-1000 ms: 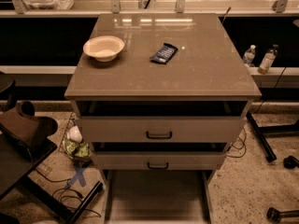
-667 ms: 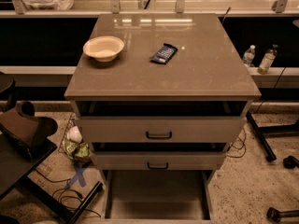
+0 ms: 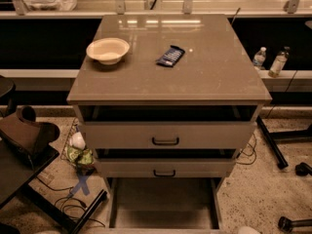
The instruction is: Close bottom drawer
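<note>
Only a small edge of the gripper was seen in the camera view, so its state could not be told. The bottom drawer [image 3: 163, 206] was found slightly further in than 1 s ago, but was still pulled far out beneath the 2 upper drawers of the cabinet [image 3: 204, 82], so closing was judged just begun. Its wide, shallow tray was exposed, its front panel lying at the lower frame edge.
</note>
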{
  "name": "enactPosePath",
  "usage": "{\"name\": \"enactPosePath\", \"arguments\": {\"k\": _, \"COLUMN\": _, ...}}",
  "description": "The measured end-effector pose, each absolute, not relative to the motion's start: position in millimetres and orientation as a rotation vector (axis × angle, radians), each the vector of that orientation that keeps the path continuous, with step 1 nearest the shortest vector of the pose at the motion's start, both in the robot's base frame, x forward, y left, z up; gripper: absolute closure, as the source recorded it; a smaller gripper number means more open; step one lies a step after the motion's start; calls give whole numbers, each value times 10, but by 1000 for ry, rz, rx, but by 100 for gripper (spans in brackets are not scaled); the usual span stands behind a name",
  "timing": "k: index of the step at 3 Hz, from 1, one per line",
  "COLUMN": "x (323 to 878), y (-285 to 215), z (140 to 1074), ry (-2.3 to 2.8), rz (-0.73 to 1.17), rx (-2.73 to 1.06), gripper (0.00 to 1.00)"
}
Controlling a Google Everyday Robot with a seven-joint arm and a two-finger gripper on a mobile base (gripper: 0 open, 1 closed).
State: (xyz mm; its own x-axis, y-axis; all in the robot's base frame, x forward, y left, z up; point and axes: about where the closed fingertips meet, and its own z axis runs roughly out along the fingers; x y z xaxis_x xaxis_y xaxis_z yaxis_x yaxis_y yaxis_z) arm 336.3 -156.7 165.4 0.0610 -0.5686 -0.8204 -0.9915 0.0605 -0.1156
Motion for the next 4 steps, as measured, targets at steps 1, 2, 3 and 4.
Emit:
{"name": "enactPosePath", "arguments": {"k": 1, "x": 3564, "y": -1418, "z": 1712, "ry": 1559, "rz": 691, "rx": -1661, "gripper": 100}}
{"name": "enactPosePath", "arguments": {"k": 2, "x": 3564, "y": -1418, "z": 1712, "ry": 1559, "rz": 691, "rx": -1661, "gripper": 100}}
{"name": "enactPosePath", "arguments": {"k": 3, "x": 4220, "y": -1261, "z": 1653, "ry": 1528, "rz": 637, "rx": -1749, "gripper": 100}}
{"name": "enactPosePath", "arguments": {"k": 4, "x": 4350, "y": -1237, "z": 1633, "ry": 1523, "rz": 623, "rx": -1765, "gripper": 100}}
